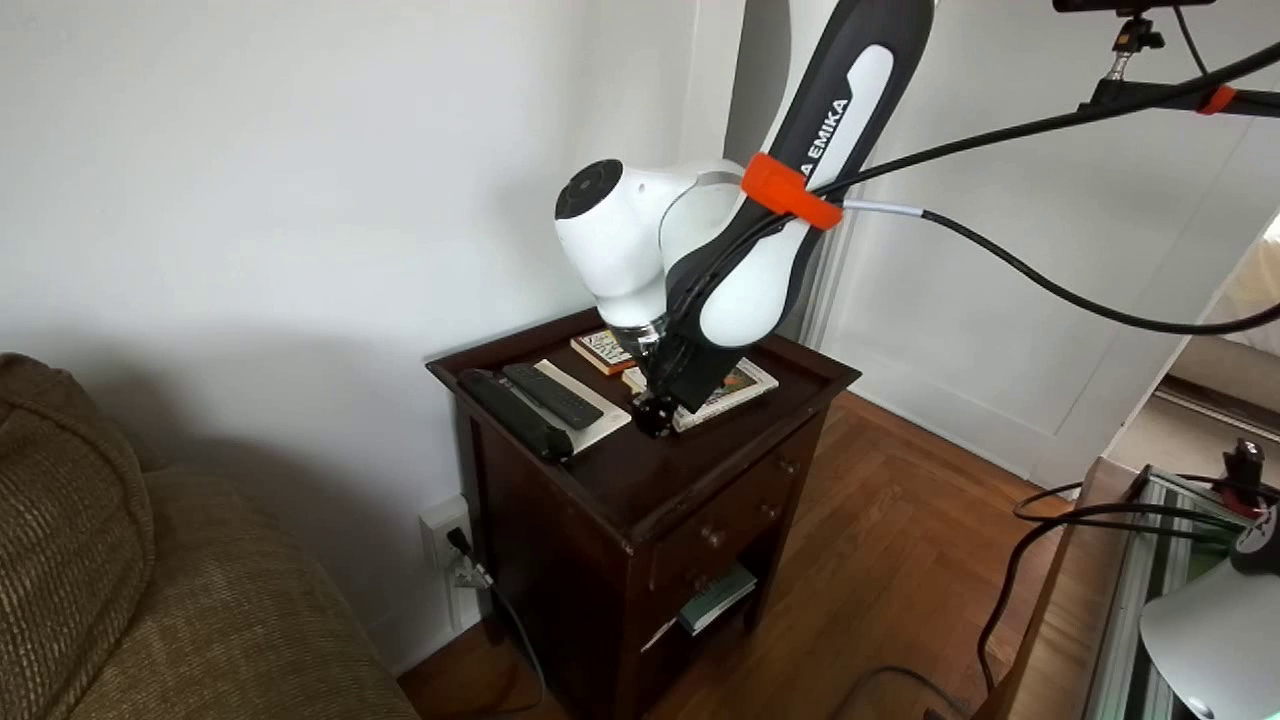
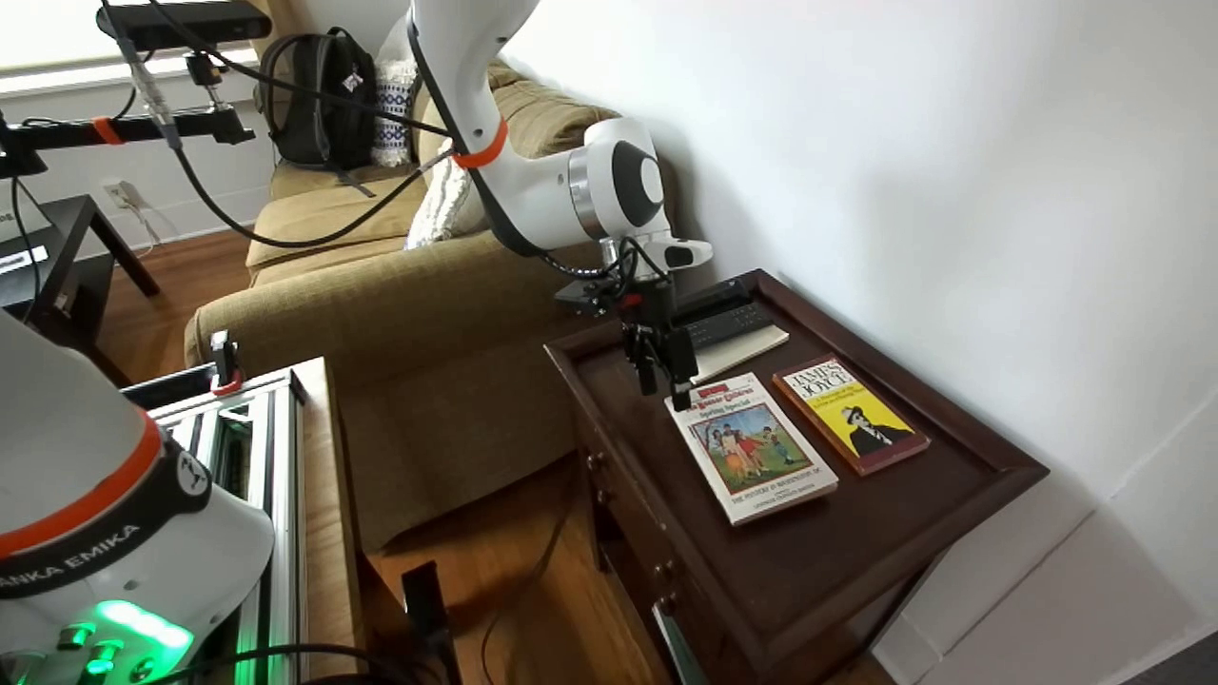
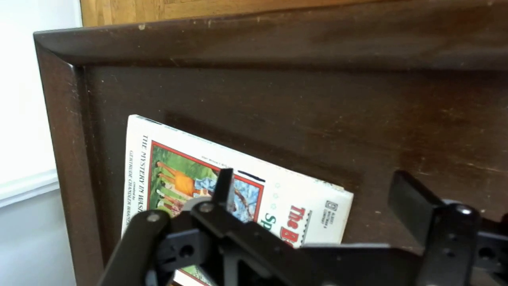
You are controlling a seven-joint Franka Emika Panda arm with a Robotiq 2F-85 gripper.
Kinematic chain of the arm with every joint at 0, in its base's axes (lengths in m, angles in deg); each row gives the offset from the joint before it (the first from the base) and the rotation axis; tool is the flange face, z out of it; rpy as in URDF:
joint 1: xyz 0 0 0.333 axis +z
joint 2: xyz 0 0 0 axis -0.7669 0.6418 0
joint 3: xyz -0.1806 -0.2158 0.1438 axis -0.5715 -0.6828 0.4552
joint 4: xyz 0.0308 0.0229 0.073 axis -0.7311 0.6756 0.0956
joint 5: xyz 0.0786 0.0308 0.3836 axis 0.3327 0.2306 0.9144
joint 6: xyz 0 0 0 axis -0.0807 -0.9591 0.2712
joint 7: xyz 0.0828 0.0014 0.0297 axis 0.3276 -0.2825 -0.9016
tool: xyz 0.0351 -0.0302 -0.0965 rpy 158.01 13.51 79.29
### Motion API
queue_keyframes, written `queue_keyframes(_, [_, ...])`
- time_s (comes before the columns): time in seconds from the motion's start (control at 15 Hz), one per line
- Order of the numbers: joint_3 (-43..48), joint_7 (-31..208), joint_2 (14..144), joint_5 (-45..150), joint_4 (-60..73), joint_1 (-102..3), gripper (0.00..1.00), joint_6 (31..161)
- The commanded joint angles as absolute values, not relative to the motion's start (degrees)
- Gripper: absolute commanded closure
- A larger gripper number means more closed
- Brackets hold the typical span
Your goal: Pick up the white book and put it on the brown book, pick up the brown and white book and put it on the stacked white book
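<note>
A white book (image 2: 725, 495) with a coloured picture of children lies flat on the dark wooden cabinet top (image 2: 861, 542); it also shows in the wrist view (image 3: 317, 190). A smaller James Joyce book (image 2: 880, 404), white and yellow with brown-red edges, lies beside it, nearer the wall. A pale thin book or pad (image 2: 747, 348) lies partly under dark slabs. No dark olive-brown cover shows. My gripper (image 2: 664, 395) is open and empty above the title end of the white picture book. In the wrist view (image 3: 313, 178) one finger is over its cover, the other over bare wood.
Black remote-like slabs (image 1: 555, 393) lie on the pale pad. The cabinet top has a raised rim (image 3: 278, 39). A wall (image 2: 999, 238) stands behind it and a sofa (image 1: 200, 600) at one end. A green-white book (image 1: 718, 600) is on the lower shelf.
</note>
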State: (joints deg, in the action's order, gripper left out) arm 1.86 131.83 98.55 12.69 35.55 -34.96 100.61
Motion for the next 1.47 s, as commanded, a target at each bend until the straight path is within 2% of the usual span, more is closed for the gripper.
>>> queue_keyframes(0.0, [0.31,132.39,101.92,10.63,32.88,-33.48,0.0,100.75])
queue_keyframes(0.13, [-0.04,132.39,103.02,10.11,31.91,-33.19,0.0,100.98])
queue_keyframes(0.27, [-0.11,132.18,104.06,9.77,30.95,-33.15,0.06,101.01])
queue_keyframes(0.47, [-0.08,131.77,105.25,9.72,29.8,-33.21,0.4,100.87])
queue_keyframes(0.8, [-0.25,131.56,105.96,9.84,28.81,-33.18,0.77,100.69])
queue_keyframes(1.2, [-0.43,131.57,105.85,9.65,28.31,-32.62,0.87,99.79])
queue_keyframes(1.4, [-0.42,131.51,105.22,9.51,28.39,-32.32,0.89,98.82])
